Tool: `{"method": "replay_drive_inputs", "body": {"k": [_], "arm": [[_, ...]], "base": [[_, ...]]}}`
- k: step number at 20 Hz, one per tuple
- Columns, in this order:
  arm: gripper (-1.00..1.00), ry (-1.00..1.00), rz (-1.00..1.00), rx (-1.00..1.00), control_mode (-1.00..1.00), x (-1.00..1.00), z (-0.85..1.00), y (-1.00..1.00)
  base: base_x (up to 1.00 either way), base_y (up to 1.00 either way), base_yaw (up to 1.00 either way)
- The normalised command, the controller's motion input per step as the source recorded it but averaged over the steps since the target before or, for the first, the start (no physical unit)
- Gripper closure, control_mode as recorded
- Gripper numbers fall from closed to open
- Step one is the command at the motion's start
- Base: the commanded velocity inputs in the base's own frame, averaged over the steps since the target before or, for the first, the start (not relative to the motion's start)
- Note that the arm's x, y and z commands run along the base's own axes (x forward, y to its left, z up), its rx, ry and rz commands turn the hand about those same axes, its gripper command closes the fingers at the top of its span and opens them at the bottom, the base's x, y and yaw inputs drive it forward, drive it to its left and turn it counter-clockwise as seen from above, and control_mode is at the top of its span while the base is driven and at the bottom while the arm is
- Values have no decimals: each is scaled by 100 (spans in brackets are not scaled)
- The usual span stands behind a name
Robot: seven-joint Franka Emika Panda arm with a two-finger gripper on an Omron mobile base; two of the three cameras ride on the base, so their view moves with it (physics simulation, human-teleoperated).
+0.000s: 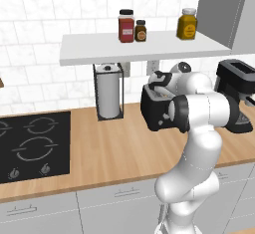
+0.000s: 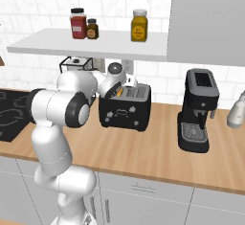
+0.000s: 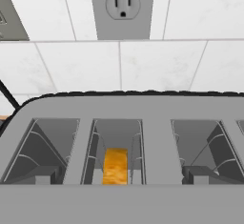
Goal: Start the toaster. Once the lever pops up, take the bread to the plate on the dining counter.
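From the left base view, the toaster is seen on the table, right of the paper roll, partly hidden by the arm. From the right base view, the toaster is seen left of the coffee machine, with the hand set over its top left end. In the hand view, the bread is seen sunk in a toaster slot, below a wall outlet. The fingers are spread wide, nothing held.

The white arm rises, bends at the elbow and reaches forward, hand pitched down, jaws wide apart.
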Motion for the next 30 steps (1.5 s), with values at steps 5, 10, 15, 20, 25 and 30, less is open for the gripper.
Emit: {"method": "replay_drive_inputs", "body": {"k": [5, 10, 15, 20, 25, 30], "arm": [[-100, 0, 0, 0, -100, 0, 0, 0], [-100, 0, 0, 0, -100, 0, 0, 0], [-100, 0, 0, 0, -100, 0, 0, 0], [-100, 0, 0, 0, -100, 0, 0, 0], [-100, 0, 0, 0, -100, 0, 0, 0], [-100, 0, 0, 0, -100, 0, 0, 0]], "base": [[0, 0, 0], [0, 0, 0], [0, 0, 0], [0, 0, 0], [0, 0, 0], [0, 0, 0]]}}
